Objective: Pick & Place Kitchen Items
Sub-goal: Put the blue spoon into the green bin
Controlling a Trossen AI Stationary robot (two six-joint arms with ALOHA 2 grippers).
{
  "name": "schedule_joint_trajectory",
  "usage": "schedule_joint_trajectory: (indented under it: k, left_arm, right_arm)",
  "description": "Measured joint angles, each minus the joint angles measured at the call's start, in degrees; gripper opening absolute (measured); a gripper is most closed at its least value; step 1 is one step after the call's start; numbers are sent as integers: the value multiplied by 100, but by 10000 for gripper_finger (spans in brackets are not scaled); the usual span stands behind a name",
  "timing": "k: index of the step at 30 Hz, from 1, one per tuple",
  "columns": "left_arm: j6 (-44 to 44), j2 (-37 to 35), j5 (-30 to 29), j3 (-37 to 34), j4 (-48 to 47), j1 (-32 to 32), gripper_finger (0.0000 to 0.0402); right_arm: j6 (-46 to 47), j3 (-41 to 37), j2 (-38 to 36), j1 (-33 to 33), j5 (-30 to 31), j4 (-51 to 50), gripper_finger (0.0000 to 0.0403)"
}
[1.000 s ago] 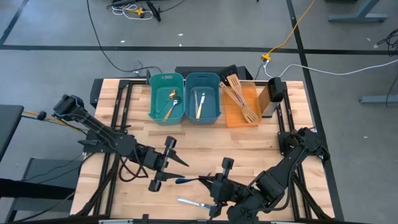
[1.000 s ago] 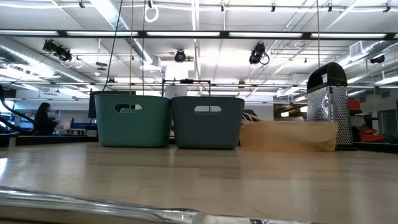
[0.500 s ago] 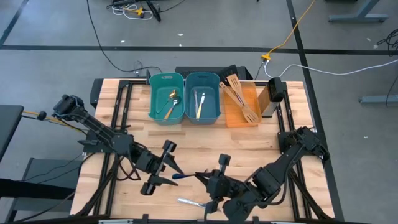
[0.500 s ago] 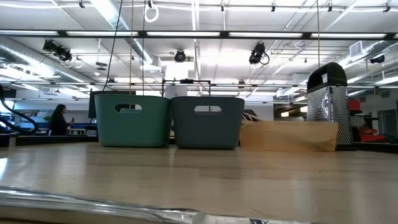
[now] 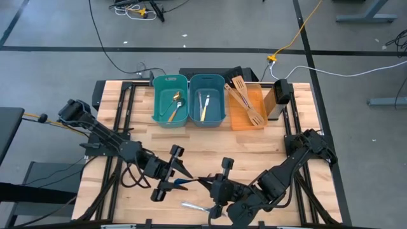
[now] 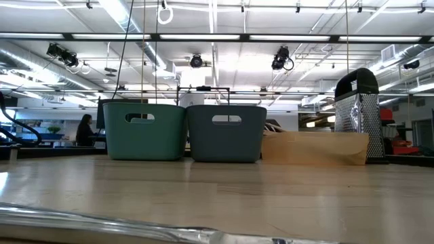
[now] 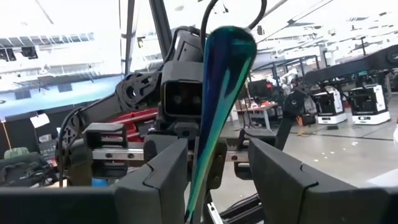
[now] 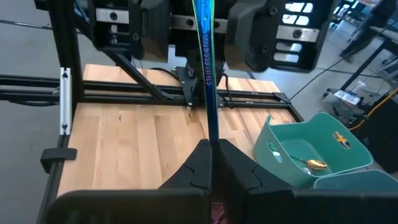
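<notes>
handover mid-air, near table edge | right gripper (image 8: 210, 155) clamps blue-handled purple spoon (image 5: 191, 182), held out level | left gripper (image 7: 214, 177) spread around handle, ready to receive

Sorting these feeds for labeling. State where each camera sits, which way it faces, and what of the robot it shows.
High view: overhead, angled down; both arms, left gripper open around the blue-handled spoon, right gripper shut on it.
Low view: table height, facing the teal bins; no arm shows.
Left wrist view: past its own fingers at the spoon handle and right arm.
Right wrist view: along the spoon toward the left gripper.
Shared: both wrist views show the spoon.
</notes>
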Motion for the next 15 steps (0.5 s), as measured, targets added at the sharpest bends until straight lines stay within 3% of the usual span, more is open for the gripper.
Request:
schedule_joint_trajectory:
  k: [15]
  left_arm:
    - [21, 269, -192, 0, 301, 0, 177]
  right_arm:
    - [-1, -4, 2, -38, -103, 2, 17]
